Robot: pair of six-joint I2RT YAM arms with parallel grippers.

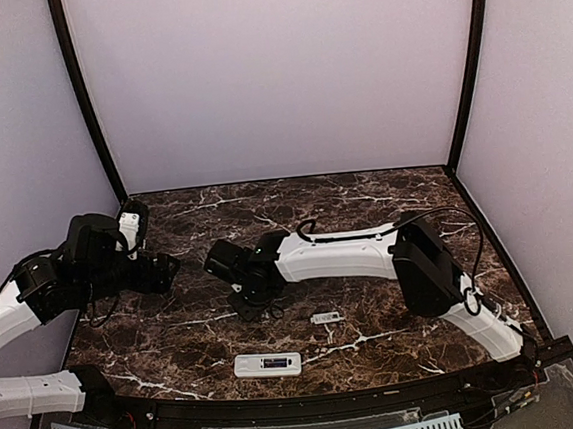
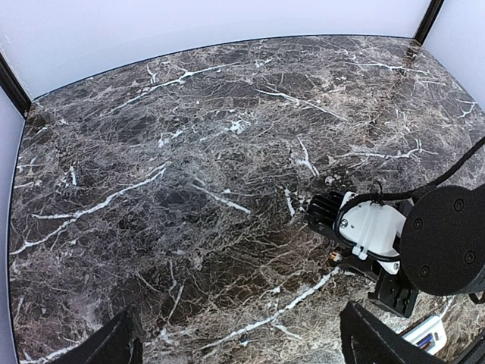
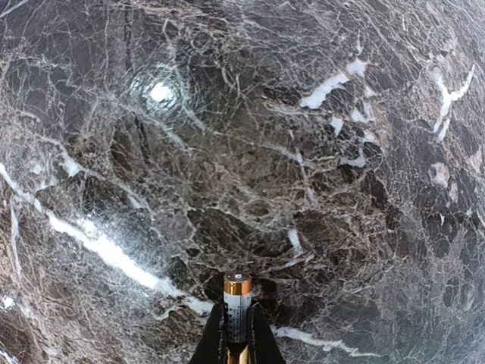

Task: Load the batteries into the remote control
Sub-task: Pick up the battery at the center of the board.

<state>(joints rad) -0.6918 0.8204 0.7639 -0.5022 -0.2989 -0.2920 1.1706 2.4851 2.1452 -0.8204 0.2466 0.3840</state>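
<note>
A slim battery (image 3: 237, 307) with a copper-coloured end and a pale printed body stands between the fingers of my right gripper (image 3: 237, 337), which is shut on it just above the marble. From above, that gripper (image 1: 246, 304) points down at the table's middle, behind the remote. The remote control (image 1: 268, 365), white and oblong, lies back-up near the front edge; something bluish shows in its dark recess. Its corner shows in the left wrist view too (image 2: 426, 334). My left gripper (image 2: 242, 345) hovers open at the left, holding nothing.
A small flat white cover piece (image 1: 326, 317) lies right of the right gripper, behind the remote. The right arm (image 1: 340, 255) stretches across the table's middle. White walls close in the brown marble table (image 1: 366, 203) on three sides.
</note>
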